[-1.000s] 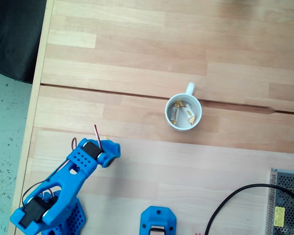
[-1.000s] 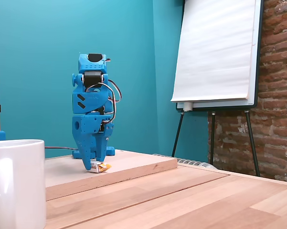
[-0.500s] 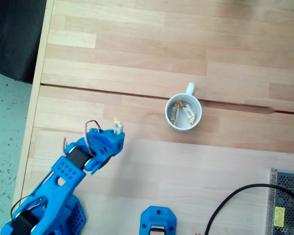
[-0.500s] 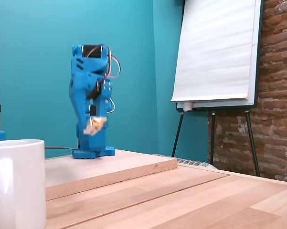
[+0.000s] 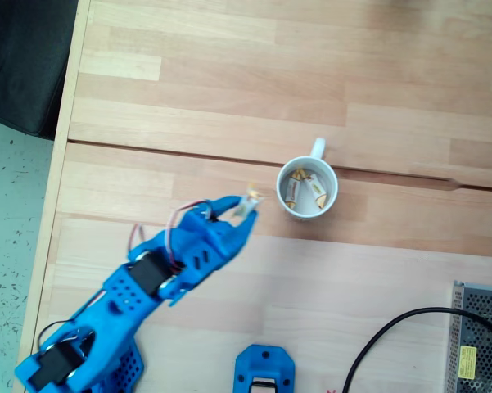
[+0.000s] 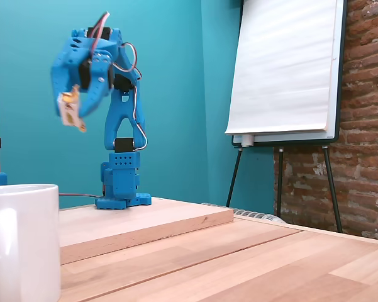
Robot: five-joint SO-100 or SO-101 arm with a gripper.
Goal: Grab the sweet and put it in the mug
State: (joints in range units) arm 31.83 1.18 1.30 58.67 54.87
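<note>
Fixed view, claw (image 5: 246,206) gripping sweet (image 5: 250,199), near mug (image 5: 308,190)

A pale wooden plank table (image 5: 229,74) filled my top-down frame. A black cable (image 5: 393,340) curved at lower right beside a perforated grey metal box (image 5: 480,344). A white flipchart easel (image 6: 286,69) stood before a brick wall (image 6: 365,126).

We see a pale wooden desk (image 5: 229,90) of jointed planks. At ten o'clock in the view from above lies a speckled grey floor (image 5: 12,205) beside something dark (image 5: 24,57). The low view shows a teal wall (image 6: 176,94), a flipchart easel (image 6: 286,69) at two o'clock, and a brick wall (image 6: 365,126) at three.
</note>
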